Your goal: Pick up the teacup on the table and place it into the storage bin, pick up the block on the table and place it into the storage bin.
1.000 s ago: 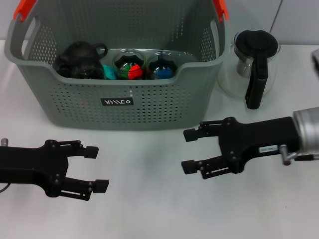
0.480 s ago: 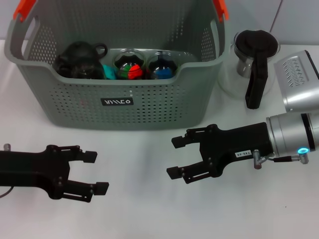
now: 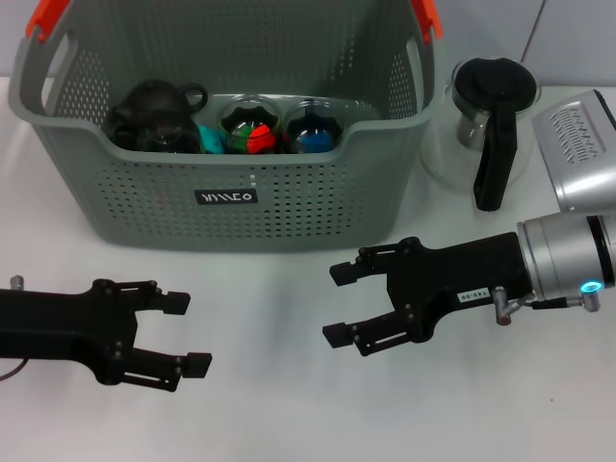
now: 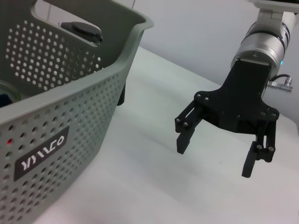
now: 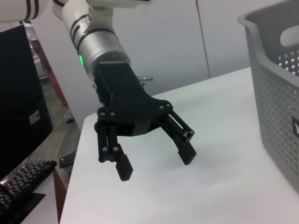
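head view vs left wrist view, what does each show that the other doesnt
Only the head view shows the left gripper with open fingers, the storage bin's contents (a dark teapot and two glass cups) and its orange handle clips. Only the left wrist view shows the right gripper from the front, fingers pointing down over the table. Both share the grey storage bin with its black label, the open right gripper, the glass pitcher's black lid and the white table.

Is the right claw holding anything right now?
No, the right claw hangs open over the bare white table in front of the storage bin, nothing between its fingers.
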